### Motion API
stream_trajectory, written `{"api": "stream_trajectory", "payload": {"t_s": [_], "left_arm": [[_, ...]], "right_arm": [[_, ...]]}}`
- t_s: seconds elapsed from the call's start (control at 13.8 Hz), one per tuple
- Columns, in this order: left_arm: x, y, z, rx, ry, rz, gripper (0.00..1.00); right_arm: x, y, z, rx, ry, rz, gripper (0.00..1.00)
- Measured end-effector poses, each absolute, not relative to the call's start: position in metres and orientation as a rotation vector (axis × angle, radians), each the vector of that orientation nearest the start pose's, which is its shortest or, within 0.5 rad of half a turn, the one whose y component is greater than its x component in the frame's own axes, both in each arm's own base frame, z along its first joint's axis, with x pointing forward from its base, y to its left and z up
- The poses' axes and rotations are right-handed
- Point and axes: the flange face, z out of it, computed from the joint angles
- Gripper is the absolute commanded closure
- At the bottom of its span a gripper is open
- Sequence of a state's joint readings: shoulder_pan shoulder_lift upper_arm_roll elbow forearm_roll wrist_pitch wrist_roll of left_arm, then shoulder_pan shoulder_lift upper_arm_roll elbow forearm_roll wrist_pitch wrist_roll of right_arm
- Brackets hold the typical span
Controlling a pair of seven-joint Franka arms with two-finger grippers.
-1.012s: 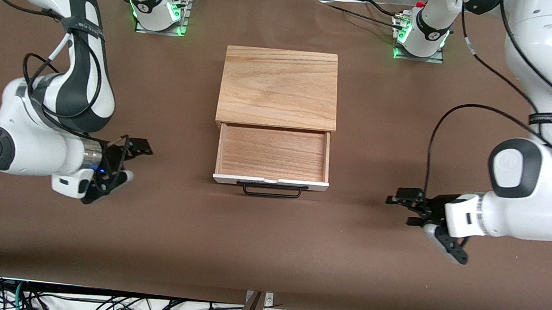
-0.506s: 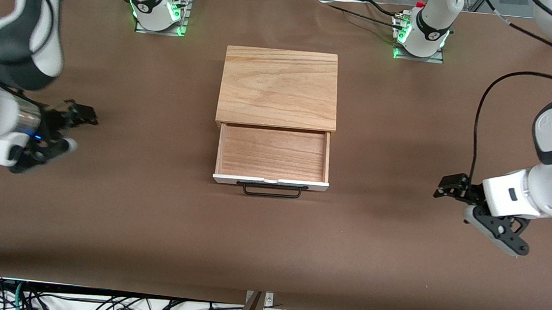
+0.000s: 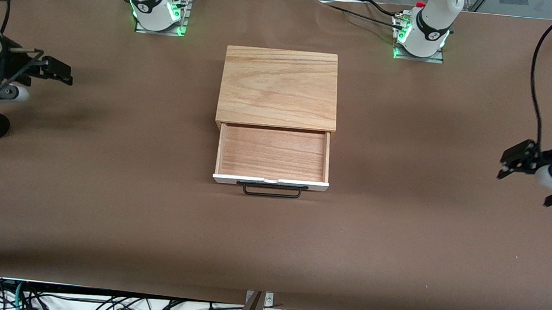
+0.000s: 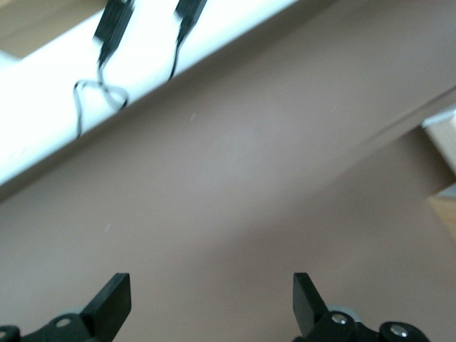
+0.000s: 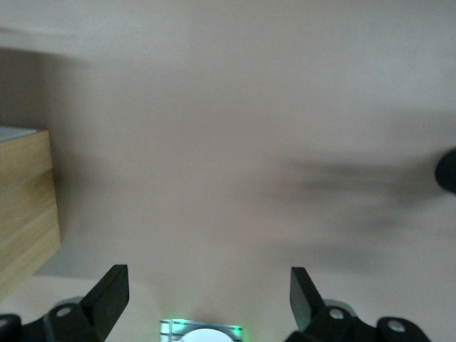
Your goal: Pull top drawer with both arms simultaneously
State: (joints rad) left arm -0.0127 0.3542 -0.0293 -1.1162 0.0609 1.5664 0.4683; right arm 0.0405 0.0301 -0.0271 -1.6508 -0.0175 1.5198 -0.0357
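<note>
The top drawer (image 3: pixel 273 154) stands pulled out of the wooden box (image 3: pixel 279 87) at the table's (image 3: pixel 269 243) middle, its white front and black wire handle (image 3: pixel 271 190) on the side nearer the front camera, with nothing touching it. The 2 grippers are well apart from the box: the left gripper (image 4: pixel 212 297) over the table's left-arm end, the right gripper (image 5: pixel 210 293) over the right-arm end, each spread wide and holding nothing.

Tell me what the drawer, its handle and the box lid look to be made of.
Drawer: reddish wood inside with visible grain, front panel apparently painted white. Handle: thin black wire, probably metal. Box lid: light oak-like wood or veneer, matte, with clear grain lines.
</note>
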Motion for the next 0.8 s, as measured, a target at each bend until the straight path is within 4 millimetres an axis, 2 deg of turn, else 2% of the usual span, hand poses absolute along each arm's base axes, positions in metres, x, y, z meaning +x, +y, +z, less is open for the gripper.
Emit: {"api": "stream_trajectory", "payload": {"t_s": [0.22,0.36,0.65,0.8], "left_arm": [[0.636,-0.016,0.621,-3.04,0.487,0.029,0.0],[0.624,-0.02,0.617,-3.067,0.277,0.089,0.0],[0.582,-0.039,0.63,-3.082,0.203,0.131,0.0],[0.57,-0.041,0.625,-3.119,0.158,0.168,0.0]], "right_arm": [[0.547,-0.014,0.563,-3.141,0.019,0.251,0.0],[0.549,-0.015,0.562,-3.124,0.031,0.224,0.0],[0.552,-0.006,0.559,-3.115,0.01,0.218,0.0],[0.554,-0.005,0.555,-3.115,0.007,0.221,0.0]]}}
